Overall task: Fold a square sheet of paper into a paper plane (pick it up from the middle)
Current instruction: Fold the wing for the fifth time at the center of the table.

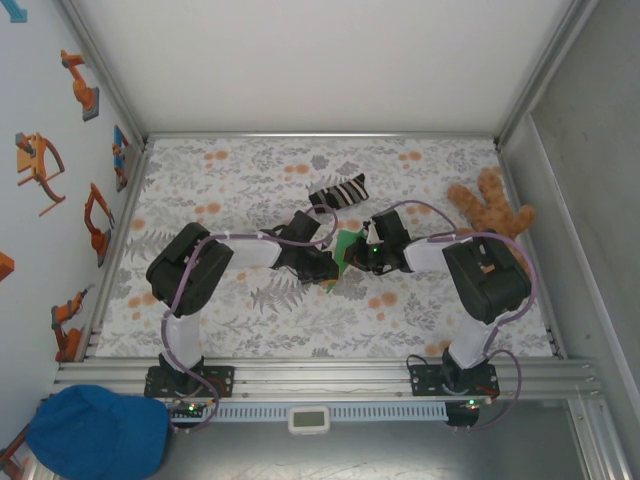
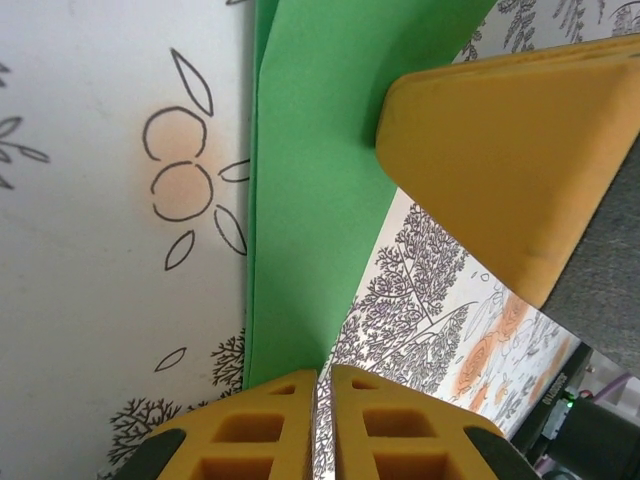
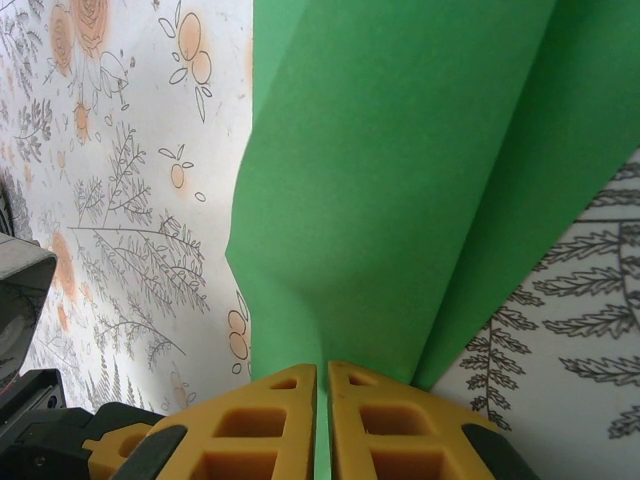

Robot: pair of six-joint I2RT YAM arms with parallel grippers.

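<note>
Both hands (image 2: 324, 372) (image 3: 322, 368) are at the paper (image 3: 400, 180), seemingly folded

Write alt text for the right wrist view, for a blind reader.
The right gripper has its two yellow fingers slightly open at the lower edge of a folded bright green paper that spreads upward. Behind it lies a white table cover with grey leaves and orange flowers.
</note>
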